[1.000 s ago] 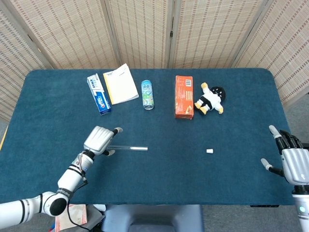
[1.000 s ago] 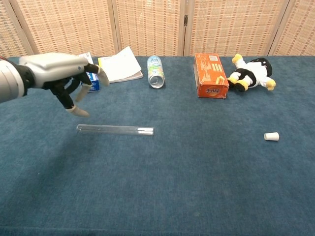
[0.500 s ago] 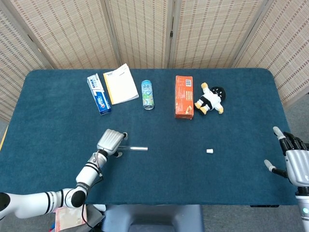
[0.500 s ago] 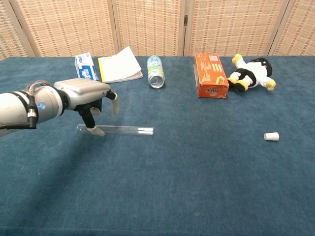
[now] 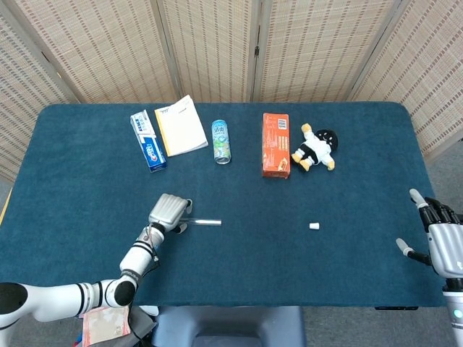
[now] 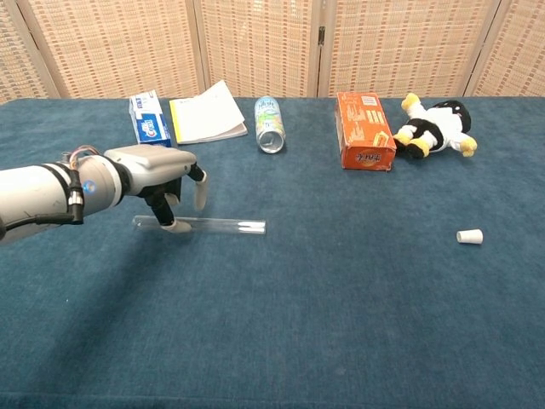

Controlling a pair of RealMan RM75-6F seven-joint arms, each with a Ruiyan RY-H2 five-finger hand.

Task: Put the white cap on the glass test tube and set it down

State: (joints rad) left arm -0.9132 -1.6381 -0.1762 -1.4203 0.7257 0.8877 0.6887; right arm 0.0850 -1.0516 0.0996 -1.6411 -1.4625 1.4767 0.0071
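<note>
The left robot hand hangs over one end of the glass test tube, fingers curled down around it; whether it grips is unclear. The tube lies flat on the worktop. The white cap sits well apart (on its side). The right robot hand is spread.

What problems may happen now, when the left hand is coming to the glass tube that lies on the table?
1. The glass test tube lies flat on its side; the left hand is at one end only, so a push may roll it away.
2. The white cap sits far off, nearer the open right hand, and is small, so easy to knock away.
</note>
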